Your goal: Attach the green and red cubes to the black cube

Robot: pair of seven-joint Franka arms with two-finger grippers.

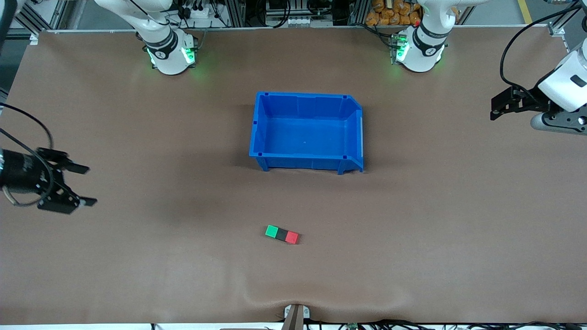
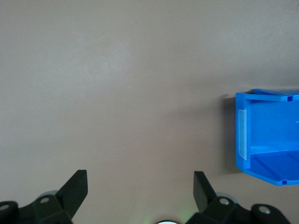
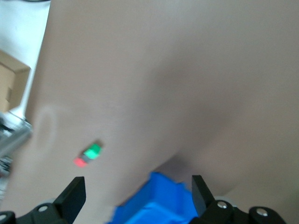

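With the green cube, black cube and red cube already joined in a row low in the frame's centre, both the left end effector and right end effector, spread empty at the frame's edges, should simply keep clear of them.

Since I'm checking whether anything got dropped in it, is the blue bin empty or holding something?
Empty: the blue bin shows only its bare blue floor in the front view. The three cubes lie outside it, on the table nearer the front camera.

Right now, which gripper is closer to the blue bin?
Left. The left gripper hangs open beside the blue bin toward its arm's table end; the right gripper, also open, hangs farther off at the other end.
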